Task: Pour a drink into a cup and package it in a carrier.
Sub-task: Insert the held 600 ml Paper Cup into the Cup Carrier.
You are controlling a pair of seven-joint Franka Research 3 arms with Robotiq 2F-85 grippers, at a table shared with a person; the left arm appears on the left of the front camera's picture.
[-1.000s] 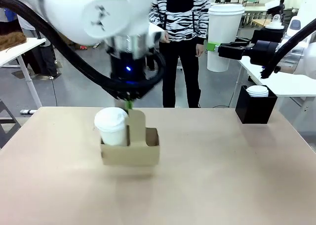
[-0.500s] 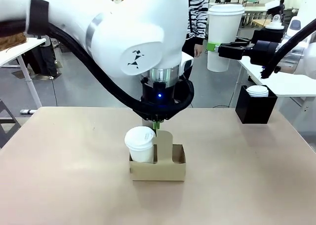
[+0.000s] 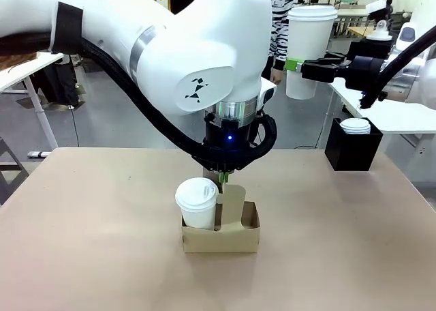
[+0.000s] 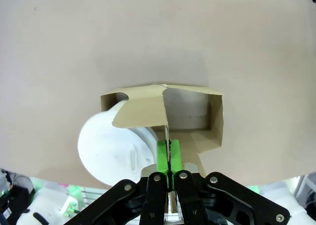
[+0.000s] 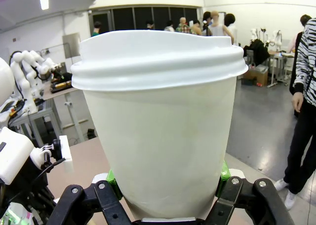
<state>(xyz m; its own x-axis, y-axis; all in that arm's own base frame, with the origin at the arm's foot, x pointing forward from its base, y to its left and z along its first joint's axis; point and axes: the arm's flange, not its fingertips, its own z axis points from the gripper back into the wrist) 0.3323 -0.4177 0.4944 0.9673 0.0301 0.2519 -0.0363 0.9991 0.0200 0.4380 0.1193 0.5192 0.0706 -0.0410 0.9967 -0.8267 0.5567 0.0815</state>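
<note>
The left gripper (image 3: 223, 180) clamps the carrier (image 3: 222, 237) handle tab, with a cup (image 3: 198, 202) seated at the tab's 9 o'clock, while the right gripper (image 3: 293, 65) grasps a large lidded cup (image 3: 311, 48).

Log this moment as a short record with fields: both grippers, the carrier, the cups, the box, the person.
left gripper: shut on the handle tab of the carrier, pointing down
right gripper: shut on a large lidded white cup, held high at the right
carrier: upright mid-table; resting on the table
small cup: lidded, in the carrier's left slot; other slot empty
black box: far right of the table, white lids on top
person: standing beyond the far edge
</note>
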